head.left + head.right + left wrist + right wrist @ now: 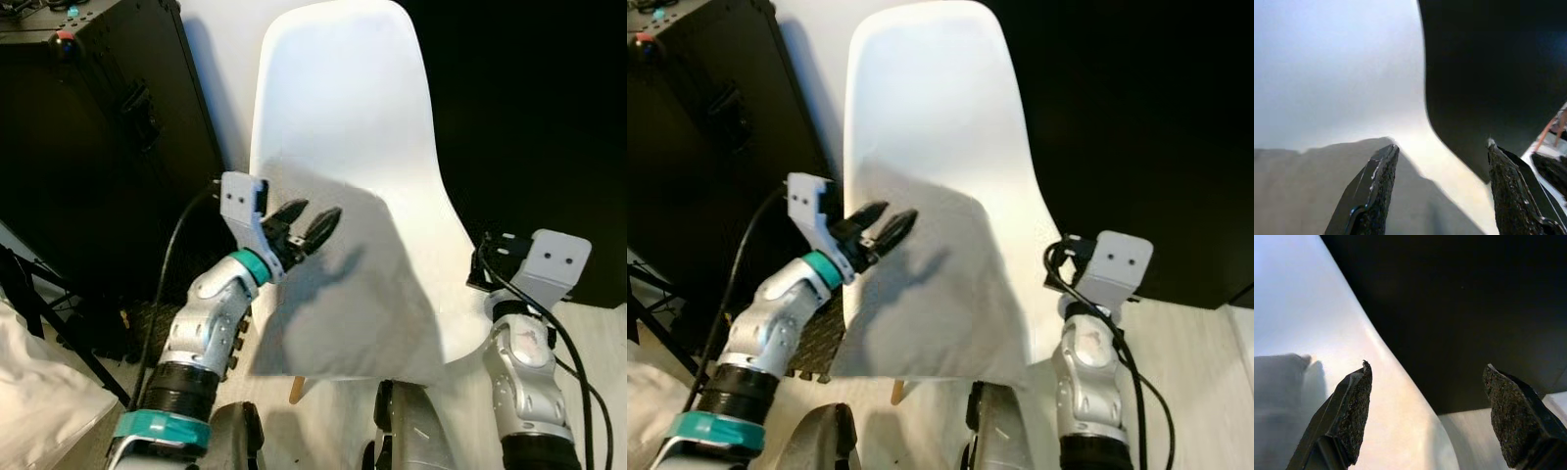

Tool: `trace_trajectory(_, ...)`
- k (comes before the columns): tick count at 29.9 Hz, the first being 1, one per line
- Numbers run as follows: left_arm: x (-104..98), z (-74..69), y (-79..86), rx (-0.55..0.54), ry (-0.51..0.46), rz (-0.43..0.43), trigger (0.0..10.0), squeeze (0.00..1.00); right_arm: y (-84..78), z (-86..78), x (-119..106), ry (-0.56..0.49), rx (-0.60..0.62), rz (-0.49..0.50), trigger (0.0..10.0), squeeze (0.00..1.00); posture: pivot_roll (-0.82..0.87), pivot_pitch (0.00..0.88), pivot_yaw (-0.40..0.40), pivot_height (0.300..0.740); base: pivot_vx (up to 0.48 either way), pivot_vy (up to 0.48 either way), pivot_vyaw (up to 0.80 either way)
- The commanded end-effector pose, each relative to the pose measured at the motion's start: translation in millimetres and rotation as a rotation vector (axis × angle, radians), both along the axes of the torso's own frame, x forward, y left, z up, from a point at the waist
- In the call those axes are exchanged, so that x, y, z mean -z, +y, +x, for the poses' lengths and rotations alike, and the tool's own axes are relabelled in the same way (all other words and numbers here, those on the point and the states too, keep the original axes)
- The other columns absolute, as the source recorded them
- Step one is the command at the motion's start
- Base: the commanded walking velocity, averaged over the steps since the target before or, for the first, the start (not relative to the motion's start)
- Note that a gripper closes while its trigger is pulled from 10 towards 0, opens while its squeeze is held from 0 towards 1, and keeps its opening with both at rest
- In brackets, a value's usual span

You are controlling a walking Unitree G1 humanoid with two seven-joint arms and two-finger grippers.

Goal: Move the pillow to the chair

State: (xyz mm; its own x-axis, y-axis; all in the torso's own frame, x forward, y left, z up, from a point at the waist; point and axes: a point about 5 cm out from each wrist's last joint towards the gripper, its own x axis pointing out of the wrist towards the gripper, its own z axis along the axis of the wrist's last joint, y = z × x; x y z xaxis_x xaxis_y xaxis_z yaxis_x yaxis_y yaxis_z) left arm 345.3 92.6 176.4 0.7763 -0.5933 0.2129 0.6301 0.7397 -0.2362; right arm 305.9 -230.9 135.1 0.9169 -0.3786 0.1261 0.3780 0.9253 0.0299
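The pillow (338,294), flat and pale grey, is seen lying on the seat of the white chair (343,88), its upper edge leaning against the backrest and its lower edge hanging past the seat's front edge. The left gripper (306,233) is held over the pillow's left upper part, its jaws spread and nothing pinched between them; whether the tips touch the fabric cannot be told. The right gripper (1427,416) is held beside the chair's right edge, its jaws likewise spread wide and empty.

The placing appears nearly done. For a clean finish, the overhanging front edge would best be nudged back toward the backrest, and the arms drawn away upward so the fabric is not dragged off the seat.

A black case (88,147) stands left of the chair. No brand, label or writing can be read anywhere.
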Motion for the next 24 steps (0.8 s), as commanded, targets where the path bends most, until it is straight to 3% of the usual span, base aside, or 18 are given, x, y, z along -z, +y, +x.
trace_trajectory(1, -7.1, 5.2, 20.9, -0.084, -0.034, 0.003, 10.0, 0.0, 10.4, 5.4, -2.1, -0.012, -0.084, 0.001, 10.0, 0.0, -0.01, 0.043, 0.13, 0.591, 0.0, 0.0, 0.0)
trace_trajectory(2, -8.6, 7.7, 30.2, -0.143, -0.052, 0.037, 10.0, 0.0, 21.7, 9.7, -5.0, -0.019, -0.178, -0.003, 10.0, 0.0, -0.01, 0.043, 0.13, 0.591, 0.0, 0.0, 0.0)
trace_trajectory(3, -8.6, 7.7, 30.2, -0.143, -0.052, 0.037, 10.0, 0.0, 21.7, 9.7, -5.0, -0.019, -0.178, -0.003, 10.0, 0.0, -0.01, 0.043, 0.13, 0.591, 0.0, 0.0, 0.0)
trace_trajectory(6, -1.1, 9.3, 43.3, -0.285, -0.05, 0.13, 10.0, 0.0, 70.3, 16.2, -11.4, -0.025, -0.507, 0.025, 10.0, 0.0, -0.01, 0.028, 0.124, 0.591, 0.0, 0.0, 0.0)
trace_trajectory(11, 0.8, 9.2, 44.5, -0.301, -0.044, 0.138, 10.0, 0.0, 78.1, 16.2, -12.4, -0.028, -0.554, 0.03, 10.0, 0.0, -0.01, 0.028, 0.124, 0.591, 0.0, 0.0, 0.0)
trace_trajectory(12, 4.5, 6.8, 45.9, -0.328, -0.035, 0.165, 10.0, 0.0, 89.8, 15.7, -14.6, -0.035, -0.613, 0.024, 10.0, 0.0, 0.0, 0.017, 0.115, 0.591, 0.0, 0.0, 0.0)
trace_trajectory(14, 17.5, 0.5, 48.8, -0.381, -0.007, 0.326, 10.0, 0.0, 110.5, 13.0, -16.4, -0.044, -0.714, 0.0, 10.0, 0.0, 0.01, 0.006, 0.092, 0.591, 0.0, 0.0, 0.0)
trace_trajectory(16, 20.9, -1.2, 49.6, -0.394, 0.0, 0.37, 10.0, 0.0, 115.3, 12.1, -16.7, -0.046, -0.738, -0.006, 10.0, 0.0, 0.01, 0.006, 0.092, 0.591, 0.0, 0.0, 0.0)
trace_trajectory(24, 36.1, -22.2, 55.0, -0.477, 0.017, 0.329, 10.0, 0.0, 125.5, 2.9, 11.0, 0.034, -0.783, -0.027, 10.0, 0.0, 0.05, 0.003, 0.014, 0.591, 0.0, 0.0, 0.0)
